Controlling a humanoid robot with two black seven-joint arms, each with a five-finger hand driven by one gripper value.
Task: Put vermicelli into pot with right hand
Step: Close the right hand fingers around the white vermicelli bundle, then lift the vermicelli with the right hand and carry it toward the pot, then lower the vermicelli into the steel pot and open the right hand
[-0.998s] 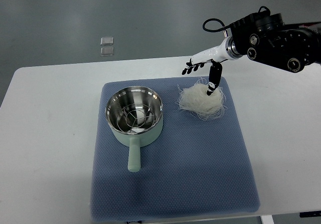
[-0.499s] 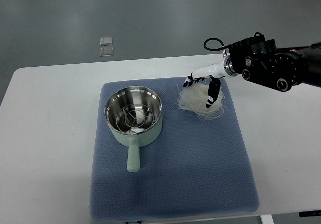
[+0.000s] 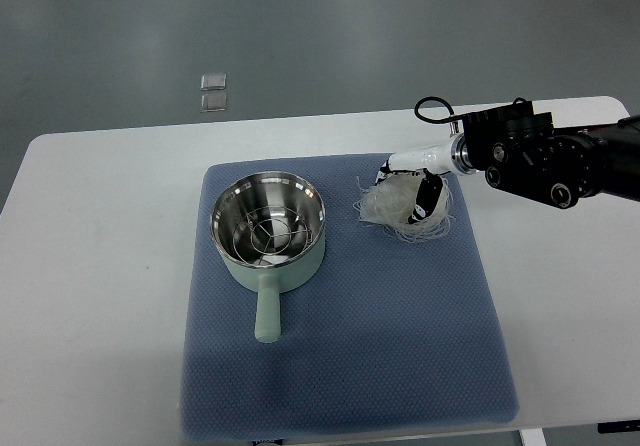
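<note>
Top view of the grasp step: the right hand [image 3: 412,188], entering from 3 o'clock, is pressed down into the vermicelli [image 3: 405,206], fingers curled among the strands and apparently closing on them, though a firm grip cannot be confirmed. The vermicelli lies as one loose white nest on the blue mat [image 3: 350,366], at about 2 o'clock from the mat's centre and well apart from the pot [image 3: 267,231], which stands at about 10 o'clock with its handle pointing to 6 o'clock. Nothing is in the pot but its wire rack. The next move calls for lifting the bundle clear, carrying it toward 9 o'clock over the rim and letting go; trailing strands may drag or drop. Count: one pot, one nest of vermicelli, one mat, one white surface [image 3: 90,266], one hand in view; two small clear squares [image 3: 212,93] lie on the floor beyond
</note>
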